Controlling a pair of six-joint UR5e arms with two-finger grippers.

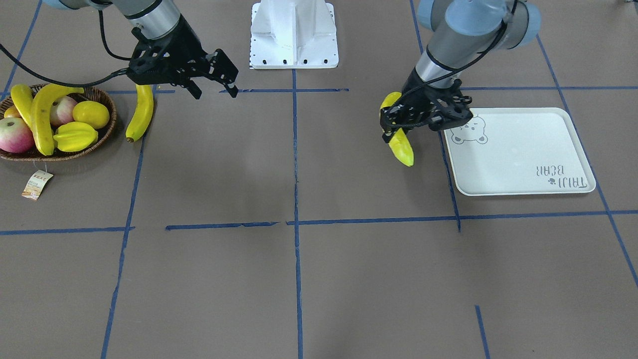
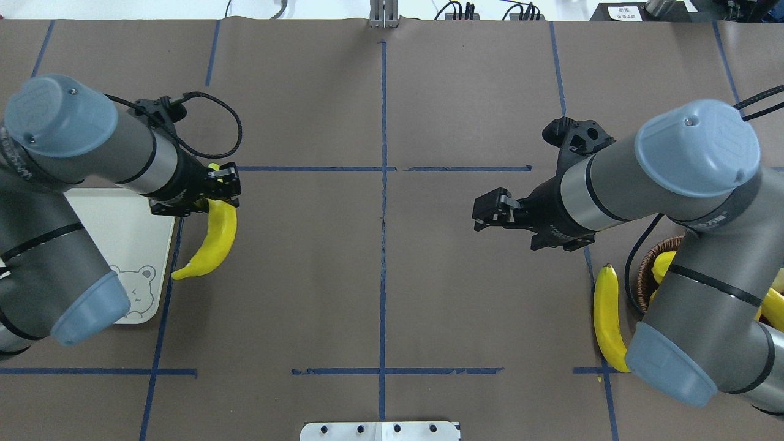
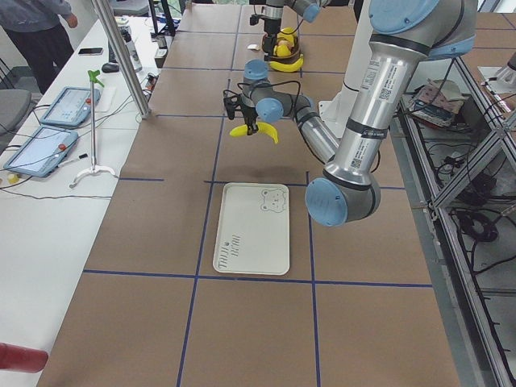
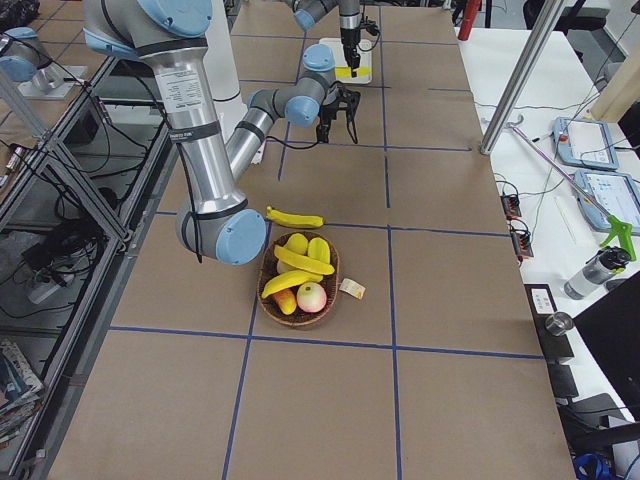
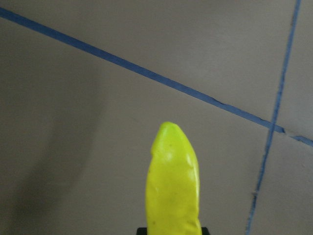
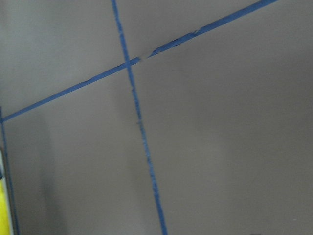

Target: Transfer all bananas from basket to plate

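My left gripper (image 1: 398, 122) is pinched on one banana (image 1: 401, 147) near its upper end. The fruit hangs free above the table, just beside the plate (image 1: 518, 149), off the short edge nearest the bear print. None of it is over the plate yet, and the plate holds no fruit.

My right gripper (image 1: 214, 91) has its jaws spread and empty. It hovers well apart from the plate, toward the far end of the table where the basket (image 1: 107, 130) sits. Two bananas (image 1: 42, 117) lie in that basket among apples, a lemon and a star fruit. A fourth banana (image 1: 141, 112) lies on the table just outside the basket's rim, on the side facing the plate.

I judge this the delivery leg of the first transfer. Next my left arm should carry the banana sideways until it is over the plate, lower it, and only then part its jaws.
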